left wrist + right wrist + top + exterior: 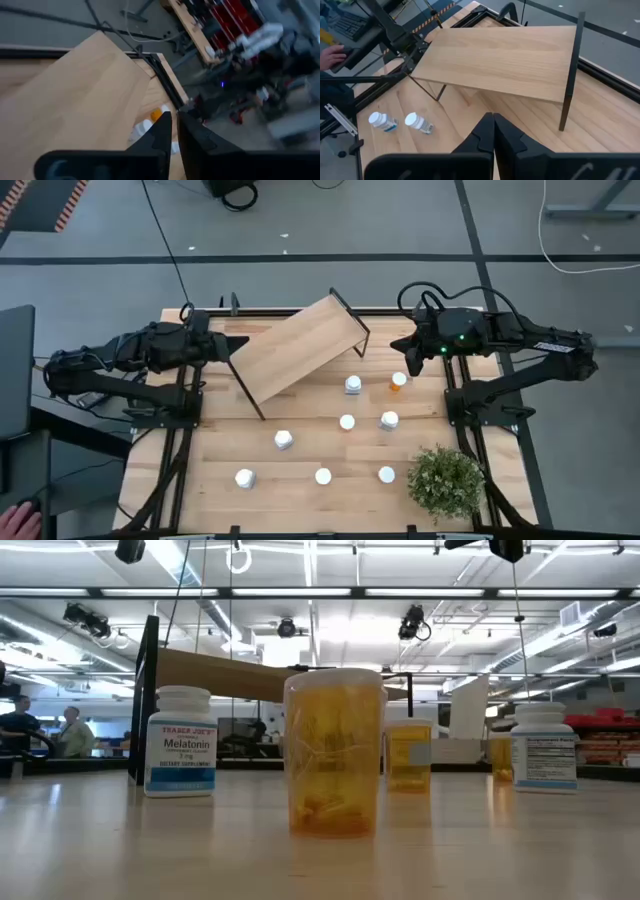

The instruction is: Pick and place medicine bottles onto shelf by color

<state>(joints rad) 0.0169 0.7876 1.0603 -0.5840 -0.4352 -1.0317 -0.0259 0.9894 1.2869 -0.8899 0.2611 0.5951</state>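
Light-wood shelf (298,346) on its thin black frame sits tilted and angled across the far middle of the table (200,480), bare of any bottle. Eight medicine bottles stand scattered on the table nearer the camera side. An orange bottle (398,382) stands just beside a white-capped bottle (353,385) near the shelf's right end; two more (347,421) (389,420) stand a little nearer, another (284,440) left of them, and three (244,477) (323,476) (386,474) form the front row. At table height, a translucent orange bottle (334,752) with capsules inside fills the centre, a white bottle labelled Melatonin (181,741) stands to its left beside a black shelf leg, and a second white bottle (543,748) stands at right.

The left tool (238,340) hangs at the shelf's left edge, its fingers (165,131) pressed nearly together and holding nothing. The right tool (398,345) hovers off the shelf's right end, above the orange bottle's far side, its fingers (485,132) likewise closed with nothing between them.

A green potted plant (446,481) stands at the table's front right corner. A person's hand (20,521) shows at the lower left off the table, and people (45,732) stand in the room beyond.
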